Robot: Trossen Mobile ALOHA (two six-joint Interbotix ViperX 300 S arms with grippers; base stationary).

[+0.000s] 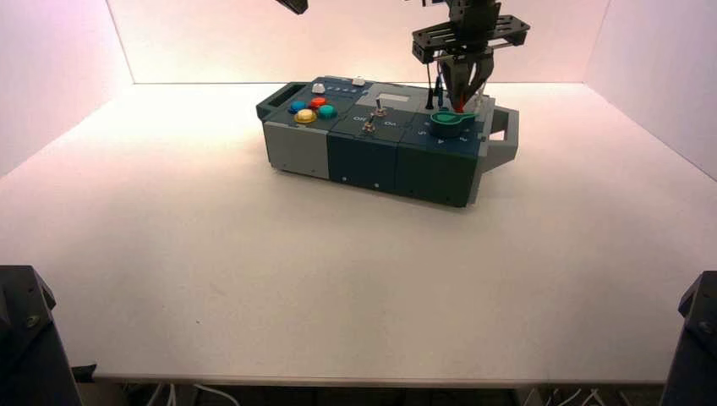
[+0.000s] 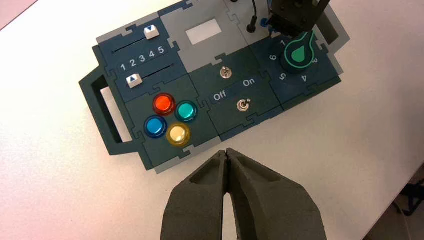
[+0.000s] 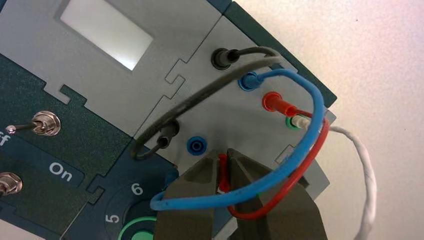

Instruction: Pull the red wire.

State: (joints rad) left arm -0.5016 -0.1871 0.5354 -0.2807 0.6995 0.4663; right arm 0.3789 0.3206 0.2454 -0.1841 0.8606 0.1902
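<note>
The green knob (image 1: pixel 451 120) lay nearest, upper right in the high view. Just beyond it, the right pincer (image 3: pixel 224 154) was clamped on 1 red plug (image 3: pixel 223 172) of the red wire (image 3: pixel 300 172), plug axis along the tips; the right arm was nearer. The left pincer (image 2: pixel 226 151), tips together, idled at the upper edge.

angular grey-and-blue plastic box (image 1: pixel 362 165) on smooth pale table (image 1: pixel 338 279) | round multicoloured plastic buttons (image 1: pixel 305 116) left | round green plastic knob (image 1: pixel 448 125) right | slim metal toggle switches (image 1: pixel 369 124) between
</note>
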